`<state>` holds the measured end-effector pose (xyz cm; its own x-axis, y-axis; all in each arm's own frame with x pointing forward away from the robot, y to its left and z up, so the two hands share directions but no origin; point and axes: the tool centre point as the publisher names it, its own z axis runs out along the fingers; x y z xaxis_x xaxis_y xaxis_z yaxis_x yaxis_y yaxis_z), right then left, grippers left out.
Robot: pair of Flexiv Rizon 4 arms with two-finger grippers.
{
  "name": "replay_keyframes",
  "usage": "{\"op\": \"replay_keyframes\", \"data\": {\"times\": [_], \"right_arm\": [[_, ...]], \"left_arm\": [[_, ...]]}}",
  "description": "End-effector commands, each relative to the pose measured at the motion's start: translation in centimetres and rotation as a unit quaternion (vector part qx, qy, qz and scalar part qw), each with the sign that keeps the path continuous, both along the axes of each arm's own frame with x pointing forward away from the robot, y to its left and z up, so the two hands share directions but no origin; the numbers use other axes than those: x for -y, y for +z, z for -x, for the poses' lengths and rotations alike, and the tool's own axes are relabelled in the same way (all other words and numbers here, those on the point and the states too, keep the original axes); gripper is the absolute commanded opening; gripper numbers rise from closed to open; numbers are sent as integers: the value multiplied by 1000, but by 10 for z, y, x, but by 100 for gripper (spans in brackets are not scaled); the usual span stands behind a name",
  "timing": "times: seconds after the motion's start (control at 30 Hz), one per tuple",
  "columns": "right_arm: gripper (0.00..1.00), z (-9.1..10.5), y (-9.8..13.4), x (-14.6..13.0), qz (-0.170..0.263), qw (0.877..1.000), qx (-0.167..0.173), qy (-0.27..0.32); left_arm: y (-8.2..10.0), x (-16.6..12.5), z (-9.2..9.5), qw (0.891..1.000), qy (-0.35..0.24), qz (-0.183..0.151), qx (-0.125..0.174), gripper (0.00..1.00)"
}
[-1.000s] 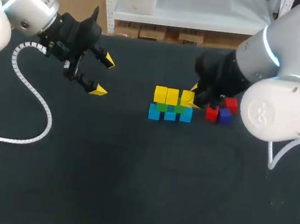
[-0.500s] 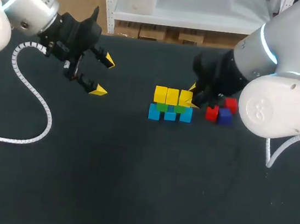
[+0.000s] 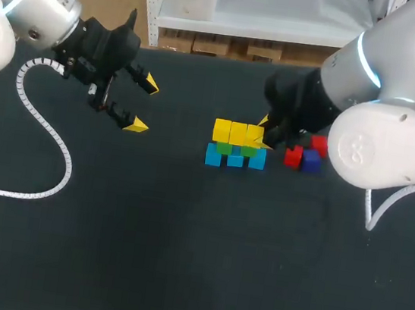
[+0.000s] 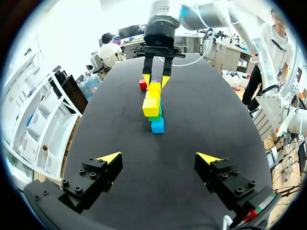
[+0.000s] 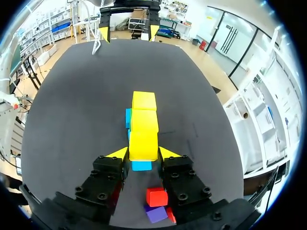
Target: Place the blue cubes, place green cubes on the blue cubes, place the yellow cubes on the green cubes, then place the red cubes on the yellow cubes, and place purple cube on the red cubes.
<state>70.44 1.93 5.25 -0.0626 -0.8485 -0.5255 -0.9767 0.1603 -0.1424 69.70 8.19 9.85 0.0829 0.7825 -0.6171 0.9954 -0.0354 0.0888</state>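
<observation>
The lower three layers look done. A row of blue cubes point(image 3: 213, 155) sits on the bench point(image 3: 178, 258), green cubes point(image 3: 224, 148) show on top of them, and three yellow cubes point(image 3: 230, 131) run in a line across the green. The right hand point(image 5: 143, 154) is down at the end of that line nearest its own arm. Its fingers are narrow and pressed to both sides of the end yellow cube point(image 5: 143, 139), which rests level with its two neighbours. I judge this cube to be seated and only waiting to be let go. The left hand point(image 3: 142, 104) hangs well apart from the stack, spread wide and holding nothing. Two red cubes point(image 3: 292, 157) and the purple cube point(image 3: 311, 162) lie loose on the bench just beside the stack, under the right arm. What is left, then, is the red layer on the yellow and the purple cube on top of the red
</observation>
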Motion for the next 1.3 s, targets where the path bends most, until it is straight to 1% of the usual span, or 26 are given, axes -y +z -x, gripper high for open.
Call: {"op": "replay_keyframes", "data": {"times": [0.03,0.1,0.33,0.53,0.63,0.77,1.03,1.17,1.2,1.23,1.27,1.3], "right_arm": [[4,-2,0,1,-2,1000,-2,1],[6,-3,-1,1,-2,1000,-3,1],[27,-3,-2,1,-2,1000,-6,3],[38,-5,-3,2,-1,1000,-7,4],[39,-5,-3,3,-1,1000,-7,4],[44,-6,-3,2,-2,1000,-7,5],[45,-6,-5,1,-5,1000,-10,9],[43,-7,-4,-1,-7,1000,-9,12],[45,-7,-4,-1,-6,1000,-9,12],[48,-6,-3,-2,-6,1000,-10,13],[57,-6,-2,-2,-2,1000,-9,16],[84,-5,-1,0,-2,1000,-9,16]], "left_arm": [[-1,0,-1,1000,-1,0,0,100],[-1,0,-1,1000,-1,0,0,100],[-1,0,-1,1000,-1,0,0,100],[-1,0,-1,1000,-1,0,0,100],[-1,0,-1,1000,-1,0,0,100],[-1,0,-1,1000,-1,0,0,100],[-1,0,-1,1000,-1,0,0,100],[-1,0,-1,1000,-1,0,0,100],[-1,0,-1,1000,-1,0,0,100],[-1,0,-1,1000,-1,0,0,100],[-1,0,-1,1000,-1,0,0,100],[-1,0,-1,1000,-1,0,0,100]]}}
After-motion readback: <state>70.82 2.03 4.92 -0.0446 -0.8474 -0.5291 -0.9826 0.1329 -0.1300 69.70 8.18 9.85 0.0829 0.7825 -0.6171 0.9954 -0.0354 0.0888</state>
